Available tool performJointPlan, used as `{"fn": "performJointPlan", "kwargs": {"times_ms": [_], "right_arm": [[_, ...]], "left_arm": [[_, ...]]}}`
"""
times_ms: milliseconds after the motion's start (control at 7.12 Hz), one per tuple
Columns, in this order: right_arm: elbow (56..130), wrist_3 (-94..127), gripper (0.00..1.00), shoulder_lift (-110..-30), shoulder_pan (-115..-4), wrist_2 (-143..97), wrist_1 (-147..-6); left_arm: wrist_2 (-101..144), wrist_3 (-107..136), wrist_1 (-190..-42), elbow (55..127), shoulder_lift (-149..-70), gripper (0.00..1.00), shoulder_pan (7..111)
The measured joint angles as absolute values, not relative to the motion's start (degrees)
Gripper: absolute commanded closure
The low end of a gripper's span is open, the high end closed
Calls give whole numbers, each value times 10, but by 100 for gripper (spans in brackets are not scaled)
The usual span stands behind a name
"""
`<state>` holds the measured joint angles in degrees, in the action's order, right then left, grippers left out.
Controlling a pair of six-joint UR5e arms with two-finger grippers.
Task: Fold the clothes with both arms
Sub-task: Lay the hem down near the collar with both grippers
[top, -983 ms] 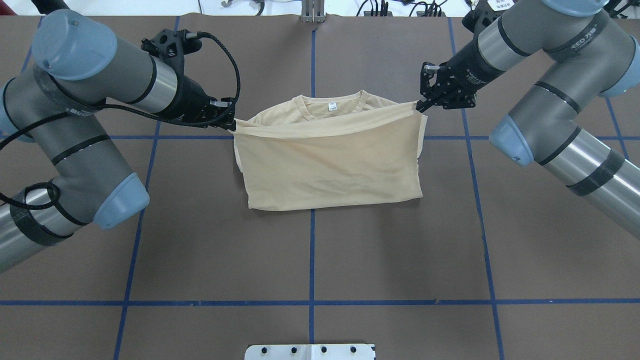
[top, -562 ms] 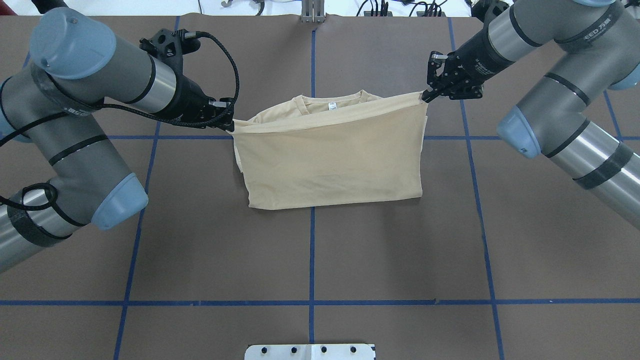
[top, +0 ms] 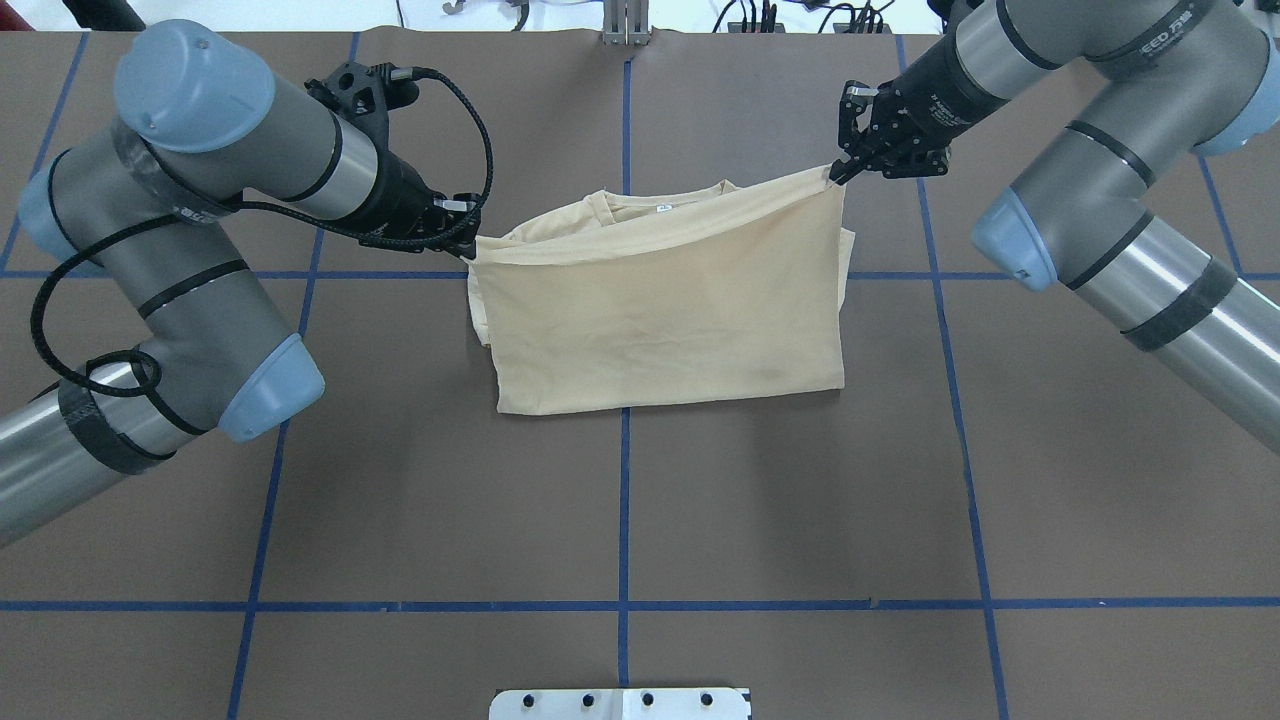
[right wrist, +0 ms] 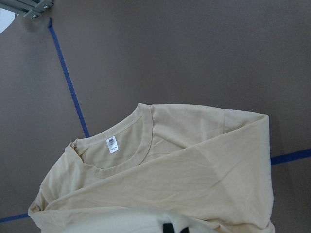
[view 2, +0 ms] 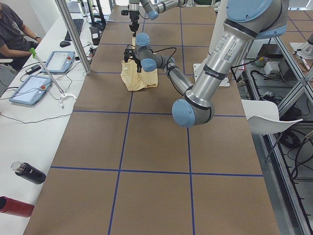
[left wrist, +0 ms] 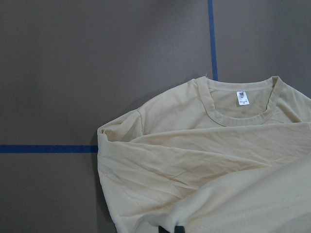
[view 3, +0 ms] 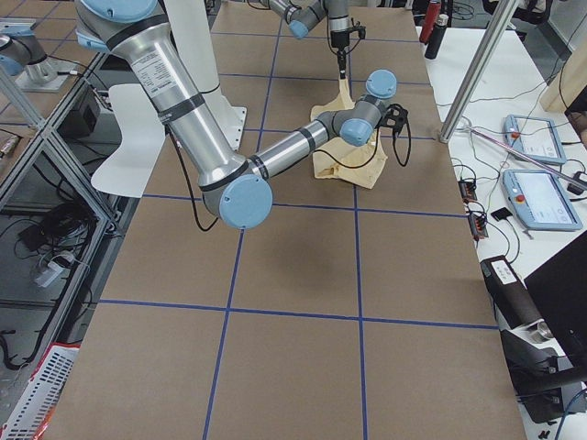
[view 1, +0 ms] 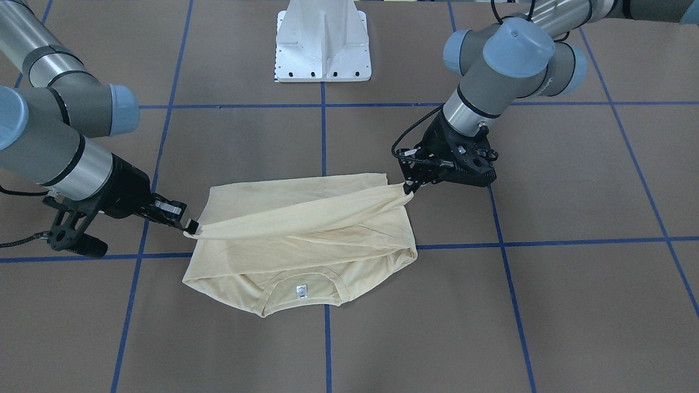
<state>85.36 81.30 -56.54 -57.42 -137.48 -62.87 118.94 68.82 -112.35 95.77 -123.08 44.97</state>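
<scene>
Folding hem to collar | shirt (top: 660,310) lies at centre of table (top: 400,480), lower half doubled over | left gripper (top: 466,247) and right gripper (top: 838,176) each pinch a raised hem corner | next, judged: level both corners, lower onto collar (left wrist: 233,119), release.

We see a pale cream-yellow T-shirt (top: 660,320) lying mid-table, its lower half lifted and doubled back toward the ribbed neck (left wrist: 233,116), where a small white label (view 1: 301,291) shows. The raised hem (top: 650,228) stretches taut between its two corners, the right corner nearer the neck. The left arm (top: 200,160) reaches in, its left gripper (top: 468,250) pinching one corner. The right arm (top: 1090,120) ends in the right gripper (top: 835,175), clamped on the other. The sleeves appear tucked beneath, though we cannot be sure.
</scene>
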Motion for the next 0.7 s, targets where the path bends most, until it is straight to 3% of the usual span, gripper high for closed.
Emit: {"fn": "performJointPlan", "kwargs": {"times_ms": [702], "right_arm": [[748,812,100,-515,-571,-1355,-579]], "left_arm": [[1144,692,-1238,812,-1285,100,450]]}}
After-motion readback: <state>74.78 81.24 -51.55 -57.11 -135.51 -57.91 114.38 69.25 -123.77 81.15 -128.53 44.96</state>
